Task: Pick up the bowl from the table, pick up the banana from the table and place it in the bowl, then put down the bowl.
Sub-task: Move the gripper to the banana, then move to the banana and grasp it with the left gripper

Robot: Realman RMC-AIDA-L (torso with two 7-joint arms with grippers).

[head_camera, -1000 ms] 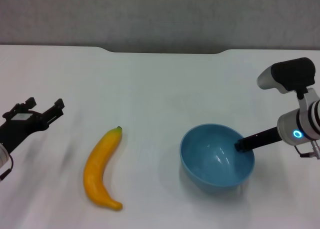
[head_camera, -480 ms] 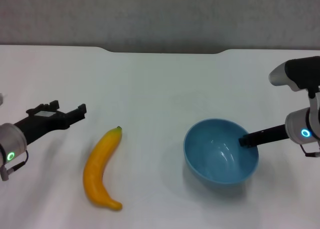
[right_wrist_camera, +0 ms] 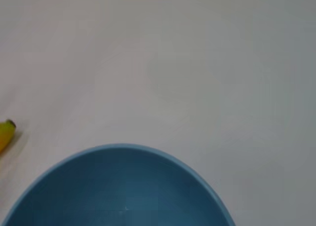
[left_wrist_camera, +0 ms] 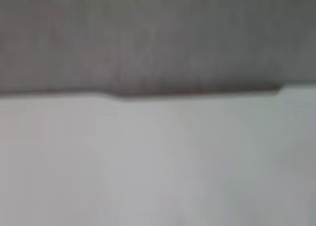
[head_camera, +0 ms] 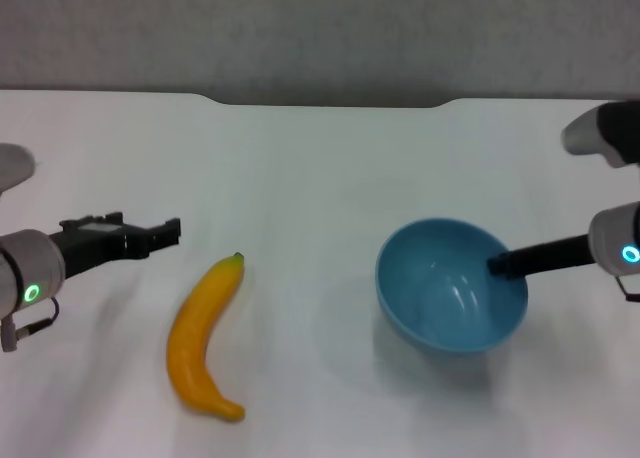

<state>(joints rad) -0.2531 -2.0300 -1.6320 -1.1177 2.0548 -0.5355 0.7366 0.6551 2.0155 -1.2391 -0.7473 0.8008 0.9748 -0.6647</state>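
The white table [left_wrist_camera: 158,162] fills the lower part, and its far edge (with a shallow notch) meets a grey wall [left_wrist_camera: 158,33] behind.

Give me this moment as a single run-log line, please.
right gripper: gripping bowl rim, bowl raised | left gripper: beside banana, not touching | banana: lying on table

Count on the table [head_camera: 320,158]: one banana [head_camera: 200,340], one bowl [head_camera: 452,298]. Two hands in view: left hand [head_camera: 165,233], right hand [head_camera: 498,265].
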